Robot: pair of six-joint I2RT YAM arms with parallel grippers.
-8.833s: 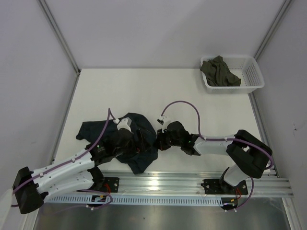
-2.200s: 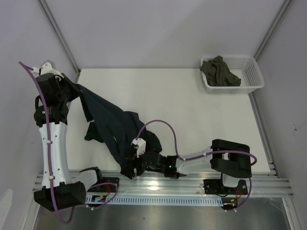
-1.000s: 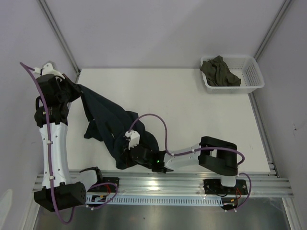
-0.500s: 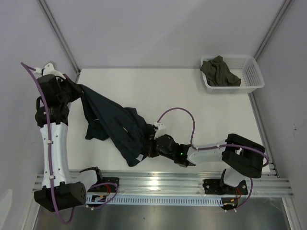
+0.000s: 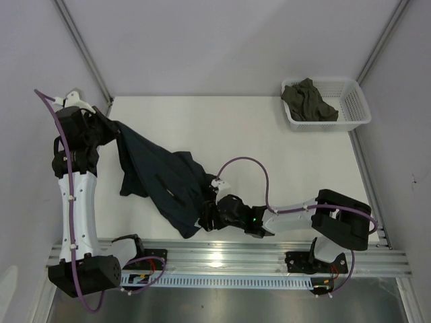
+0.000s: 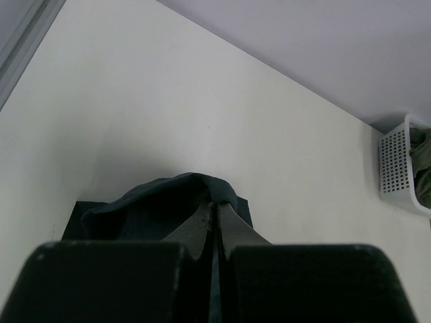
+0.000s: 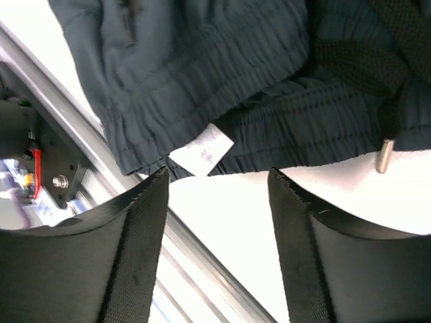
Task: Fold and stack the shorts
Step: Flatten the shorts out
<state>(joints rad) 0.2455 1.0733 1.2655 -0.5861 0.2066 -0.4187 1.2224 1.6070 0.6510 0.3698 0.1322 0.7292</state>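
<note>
The dark teal-navy shorts (image 5: 161,178) hang stretched from the upper left down to the table's near edge. My left gripper (image 5: 108,128) is raised high at the left and shut on one corner of the shorts (image 6: 155,208), with fabric bunched over its fingertips (image 6: 217,202). My right gripper (image 5: 205,219) sits low by the near edge of the shorts, open, with nothing between its fingers (image 7: 145,222). Just ahead of my right gripper (image 7: 217,178) lie the gathered waistband (image 7: 222,101), a small white label (image 7: 202,149) and a black drawstring cord (image 7: 363,64) with a metal tip.
A white basket (image 5: 357,114) holding an olive-green garment (image 5: 308,101) stands at the table's back right, also seen from the left wrist as the basket (image 6: 401,161). The metal rail (image 5: 229,259) runs along the near edge, just beside my right gripper.
My right gripper was shut at the lower edge of the shorts, drew it to the right, and now stands open beside the waistband. The left arm has lifted its corner high and to the left.
</note>
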